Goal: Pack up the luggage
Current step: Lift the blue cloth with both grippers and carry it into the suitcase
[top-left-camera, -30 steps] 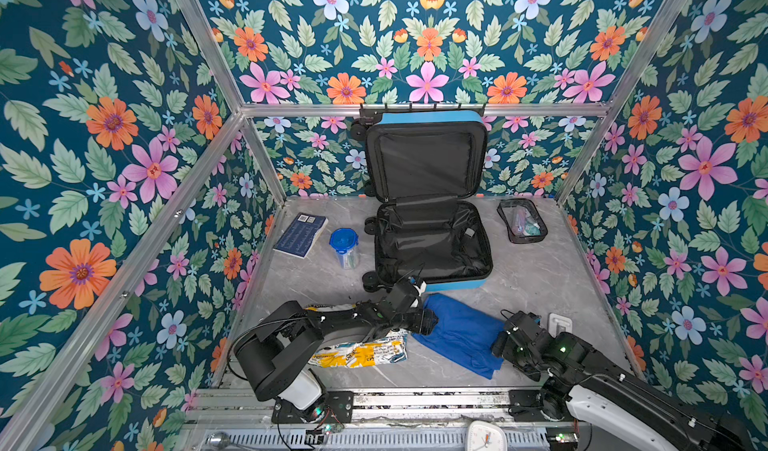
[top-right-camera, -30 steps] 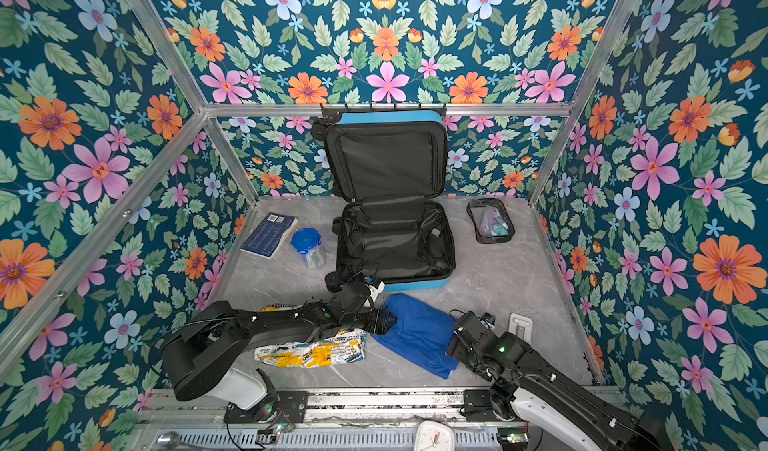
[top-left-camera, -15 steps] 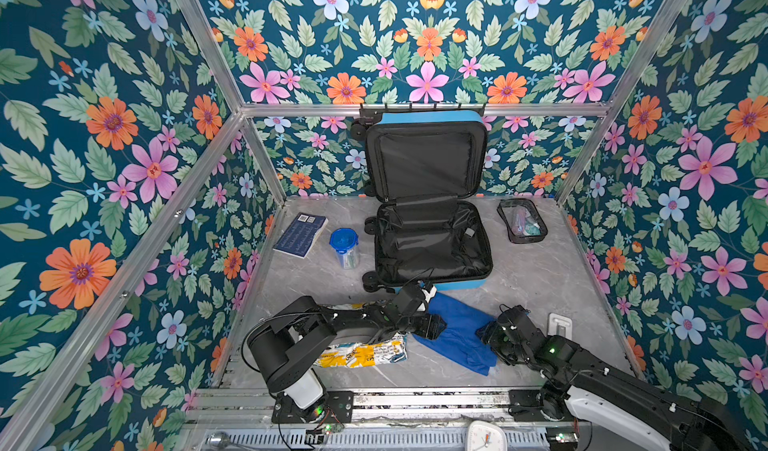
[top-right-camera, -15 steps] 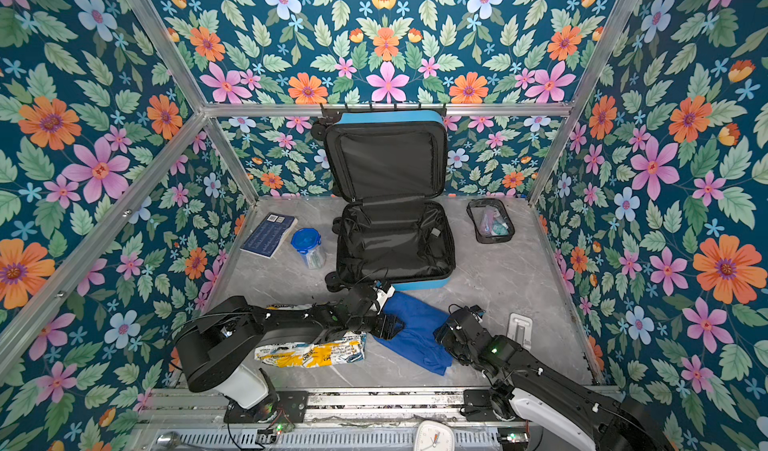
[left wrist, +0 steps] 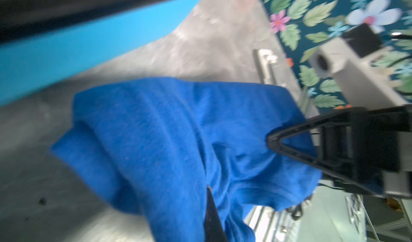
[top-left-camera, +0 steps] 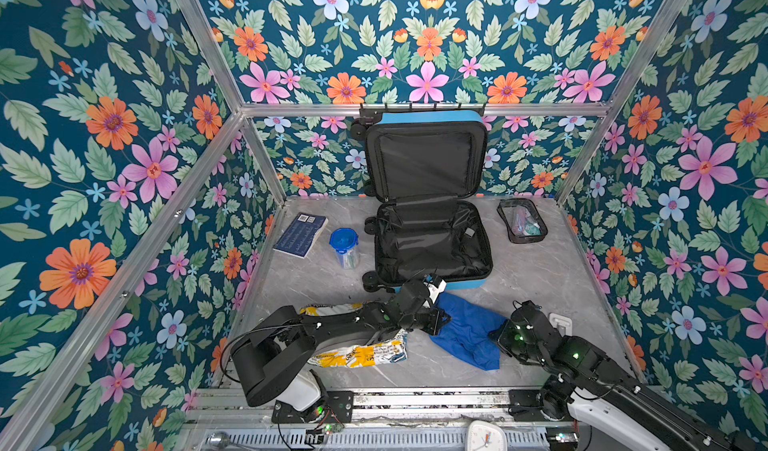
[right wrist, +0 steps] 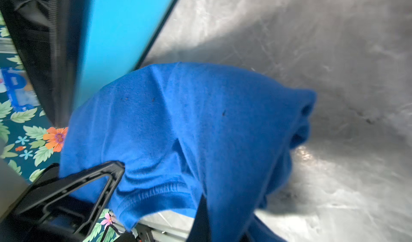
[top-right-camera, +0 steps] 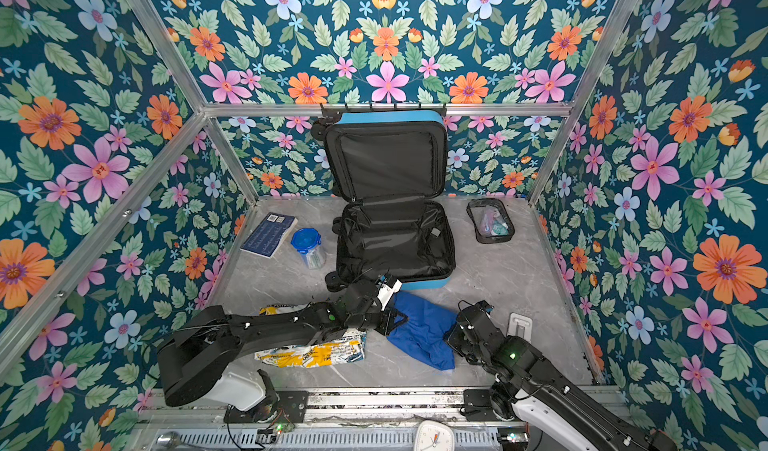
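Observation:
The luggage (top-left-camera: pixel 432 241) (top-right-camera: pixel 392 241) lies open at the back middle of the table, black lining up, lid propped against the back wall. In front of it is a blue cloth (top-left-camera: pixel 465 332) (top-right-camera: pixel 424 332), bunched up. My left gripper (top-left-camera: pixel 440 320) (top-right-camera: pixel 390 322) is shut on the cloth's left end. My right gripper (top-left-camera: pixel 500 336) (top-right-camera: pixel 451 336) is shut on its right end. In the left wrist view the cloth (left wrist: pixel 167 140) wraps my left gripper (left wrist: pixel 208 191), with the luggage shell (left wrist: pixel 89 44) behind. In the right wrist view the cloth (right wrist: pixel 200 118) covers my right gripper (right wrist: pixel 201 198).
A dark blue book (top-left-camera: pixel 301 235) and a blue-lidded jar (top-left-camera: pixel 345 247) stand left of the luggage. A clear pouch (top-left-camera: pixel 521 220) lies to its right. A yellow-white packet (top-left-camera: pixel 361 351) lies under my left arm. A white adapter (top-left-camera: pixel 560 324) lies by the right wall.
Both grippers have closed in on the cloth from either side and shut on its ends. The cloth has gone from flat to bunched between them.

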